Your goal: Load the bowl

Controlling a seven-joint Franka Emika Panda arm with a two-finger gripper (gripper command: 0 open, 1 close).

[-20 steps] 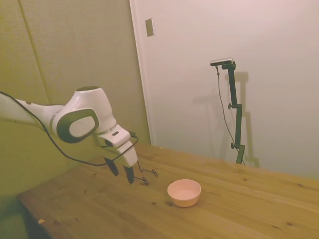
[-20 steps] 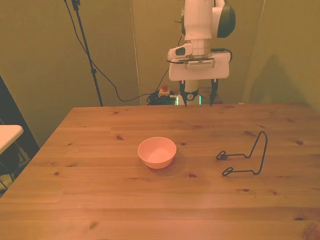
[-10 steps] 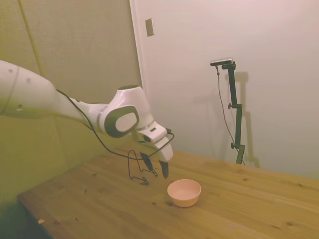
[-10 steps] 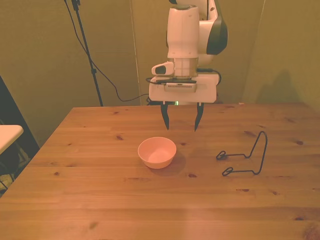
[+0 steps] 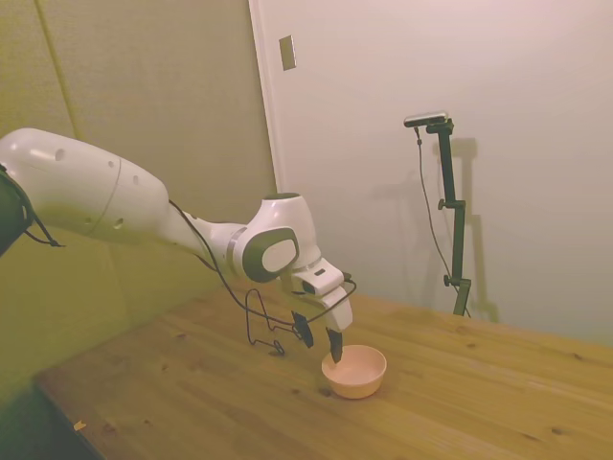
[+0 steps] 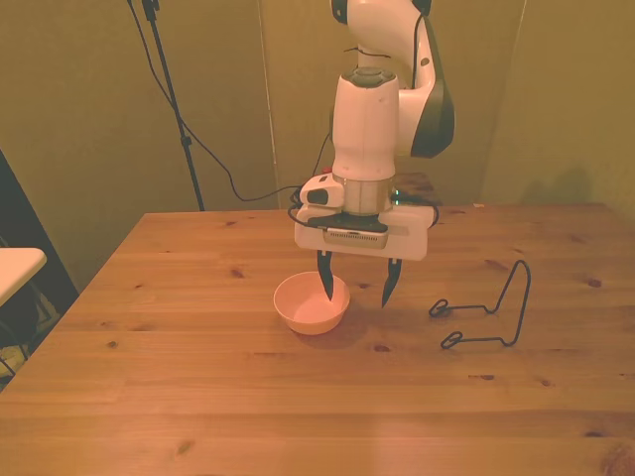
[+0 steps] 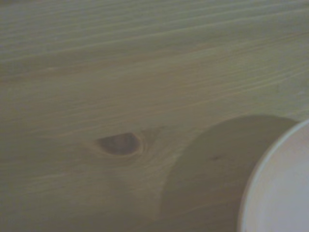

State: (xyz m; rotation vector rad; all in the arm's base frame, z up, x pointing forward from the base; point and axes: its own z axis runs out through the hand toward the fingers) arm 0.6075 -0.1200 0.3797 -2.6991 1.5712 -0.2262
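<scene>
Your gripper, fingers apart, straddles the pink bowl's rim; wire rack stands well apart.

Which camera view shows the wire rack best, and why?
The front view: the wire rack stands unobstructed, right of the bowl. In the side view the arm partly hides the rack. The wrist view misses it.

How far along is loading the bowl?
Early. Done: nothing yet; the small pale pink plastic bowl sits empty on the wooden table. In hand: the open tool hangs over the bowl's edge toward the thin black wire rack, holding nothing. Left: grasping the bowl and loading it.
</scene>
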